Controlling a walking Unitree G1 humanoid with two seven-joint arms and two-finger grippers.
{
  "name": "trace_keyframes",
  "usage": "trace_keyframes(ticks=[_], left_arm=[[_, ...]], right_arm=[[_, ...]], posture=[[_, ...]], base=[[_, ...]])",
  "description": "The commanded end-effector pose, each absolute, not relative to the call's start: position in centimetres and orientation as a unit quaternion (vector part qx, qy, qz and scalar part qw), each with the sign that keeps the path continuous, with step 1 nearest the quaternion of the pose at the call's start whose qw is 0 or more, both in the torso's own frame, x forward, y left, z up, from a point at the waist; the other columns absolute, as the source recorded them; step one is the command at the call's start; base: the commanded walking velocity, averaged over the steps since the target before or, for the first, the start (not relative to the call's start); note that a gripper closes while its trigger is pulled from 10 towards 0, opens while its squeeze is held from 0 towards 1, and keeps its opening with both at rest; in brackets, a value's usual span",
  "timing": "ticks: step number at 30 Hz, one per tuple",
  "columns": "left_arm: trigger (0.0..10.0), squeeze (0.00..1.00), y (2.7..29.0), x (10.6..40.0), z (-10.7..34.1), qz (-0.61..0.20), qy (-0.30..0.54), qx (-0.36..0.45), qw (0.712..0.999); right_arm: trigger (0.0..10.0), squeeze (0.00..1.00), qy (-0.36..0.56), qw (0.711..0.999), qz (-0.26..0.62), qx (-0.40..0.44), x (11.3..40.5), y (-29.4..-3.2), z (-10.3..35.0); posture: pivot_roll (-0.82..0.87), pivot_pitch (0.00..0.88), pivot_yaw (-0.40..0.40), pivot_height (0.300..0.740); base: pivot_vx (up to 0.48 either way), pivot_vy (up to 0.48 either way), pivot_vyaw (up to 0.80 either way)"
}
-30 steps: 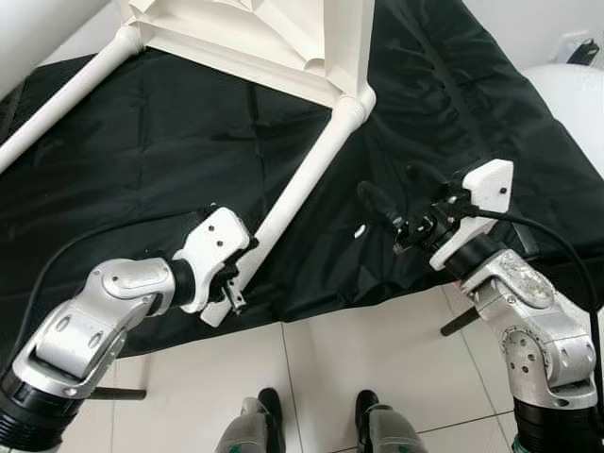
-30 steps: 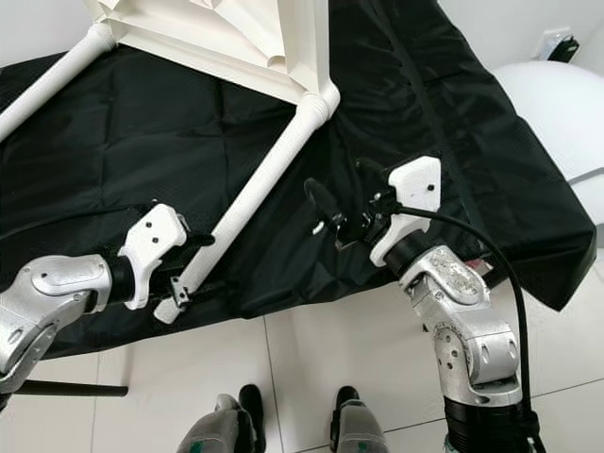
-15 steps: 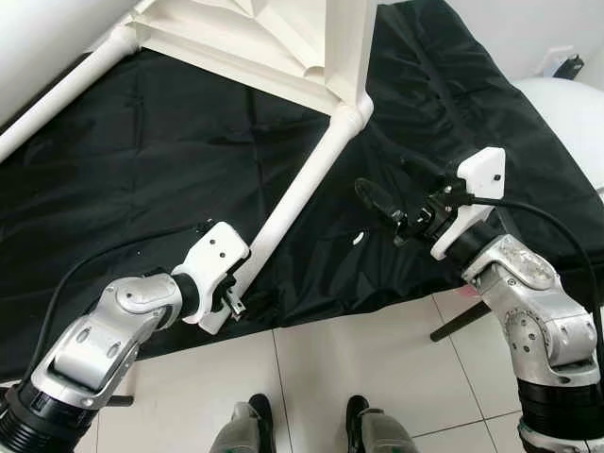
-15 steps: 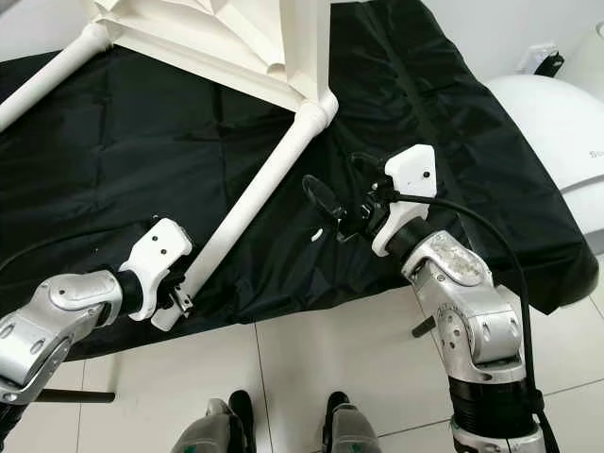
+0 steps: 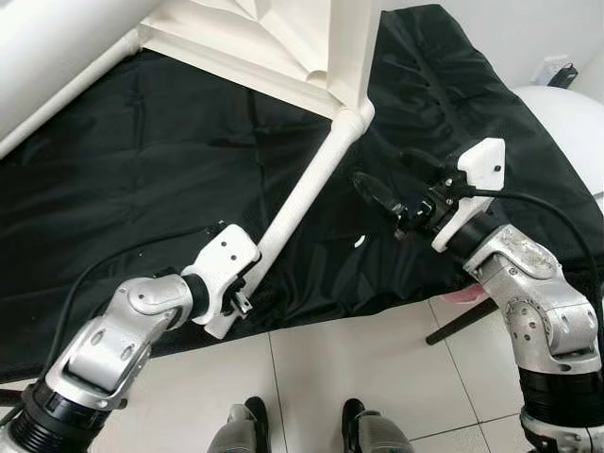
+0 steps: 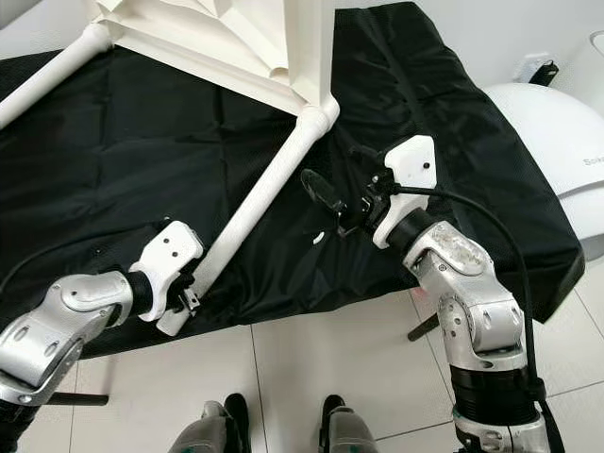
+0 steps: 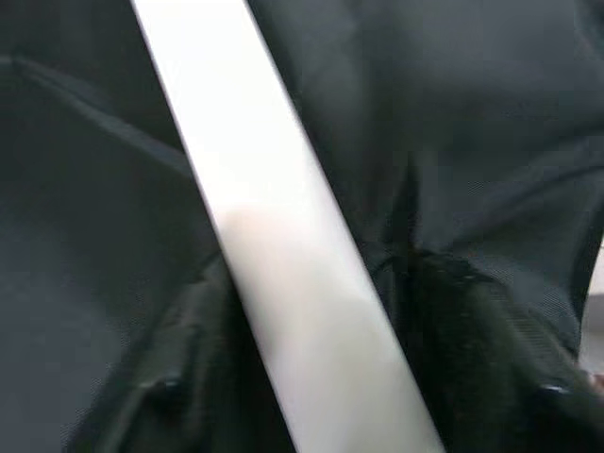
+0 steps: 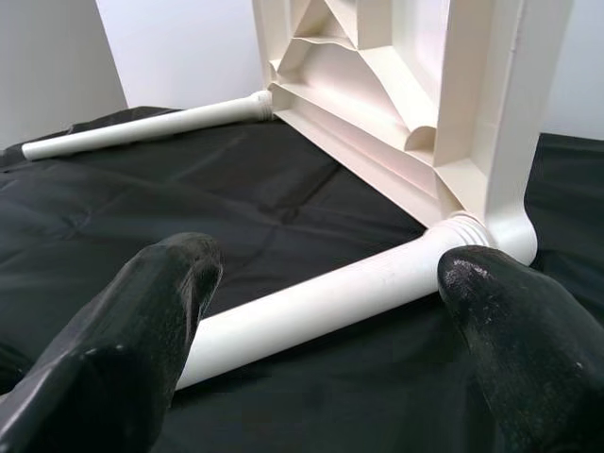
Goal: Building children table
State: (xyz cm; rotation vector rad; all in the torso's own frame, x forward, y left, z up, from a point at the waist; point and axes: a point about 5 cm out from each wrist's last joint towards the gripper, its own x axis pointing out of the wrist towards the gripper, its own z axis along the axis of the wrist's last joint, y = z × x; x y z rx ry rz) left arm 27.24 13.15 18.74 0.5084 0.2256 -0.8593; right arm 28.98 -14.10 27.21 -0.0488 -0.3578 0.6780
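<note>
On the black-covered counter [image 5: 113,170], the white leg [image 5: 302,189] is lying diagonally, far end joining the table frame [image 5: 283,38].
Left end effector [image 5: 241,288] is clamped on its near end; right end effector [image 5: 392,193] is hovering, fingers apart.

Left gripper [image 5: 238,294] sits right at the free end of the long white tubular table leg [image 5: 304,192], fingers against it at the near edge of the black cloth-covered surface [image 5: 132,179]. That leg runs up to a corner socket of the white ribbed plastic tabletop [image 5: 283,42], which lies on its side on the cloth. A second white leg [image 5: 71,107] stretches away to the left. Right gripper [image 5: 385,189] hovers over the cloth just right of the leg, black fingers spread apart, holding nothing. White tiled floor [image 5: 349,354] below, the robot's feet [image 5: 302,429] showing.
</note>
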Motion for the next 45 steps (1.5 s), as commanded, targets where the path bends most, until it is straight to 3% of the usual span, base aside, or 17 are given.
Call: trace_keyframes(ticks=[1, 13, 27, 45], left_arm=[[0.0, 0.00, 13.1, 27.1, 17.0, -0.404, 0.139, 0.232, 0.874], [0.0, 0.00, 11.8, 28.3, 17.0, -0.377, 0.132, 0.209, 0.892], [0.0, 0.00, 9.6, 34.1, 20.7, -0.203, 0.049, 0.090, 0.974], [0.0, 0.00, 5.5, 38.0, 24.1, -0.140, 0.003, -0.006, 0.990]], right_arm=[[10.0, 0.00, -0.175, 0.926, 0.334, -0.027, 28.9, -14.2, 27.1], [10.0, 0.00, -0.181, 0.927, 0.327, -0.030, 28.6, -14.4, 27.4], [10.0, 0.00, -0.188, 0.926, 0.327, -0.021, 28.3, -14.1, 27.8], [10.0, 0.00, -0.193, 0.927, 0.321, -0.017, 28.1, -14.1, 28.0]], posture=[[-0.05, 0.268, 0.001, 0.740], [-0.07, 0.265, 0.005, 0.740], [-0.08, 0.274, -0.001, 0.740], [-0.10, 0.277, 0.001, 0.740]], base=[[0.000, 0.000, 0.00], [0.000, 0.000, 0.00], [0.000, 0.000, 0.00], [0.000, 0.000, 0.00]])
